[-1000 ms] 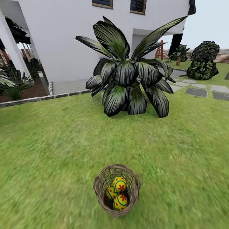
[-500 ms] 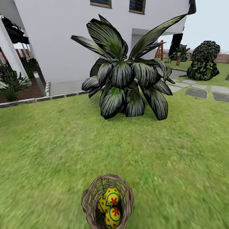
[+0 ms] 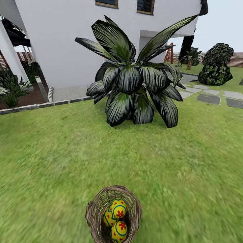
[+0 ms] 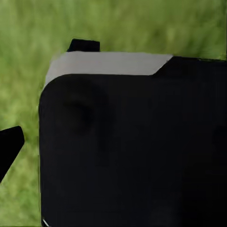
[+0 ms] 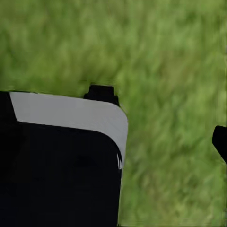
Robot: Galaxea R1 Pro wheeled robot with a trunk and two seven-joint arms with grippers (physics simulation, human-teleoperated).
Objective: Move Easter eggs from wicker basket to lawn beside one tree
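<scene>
the wicker basket (image 3: 98, 211) sits upright on the lawn (image 3: 50, 162) at the bottom centre of the head view, its base cut off by the frame edge. inside lie the three easter eggs (image 3: 118, 209), yellow with blue bands and red marks, piled touching one another, all below the rim.

The picture's bottom edge is cutting off the basket (image 3: 113, 216). Its eggs (image 3: 116, 219) are overlapping, hiding each other's patterns. A dark body is blocking both wrist views.
</scene>
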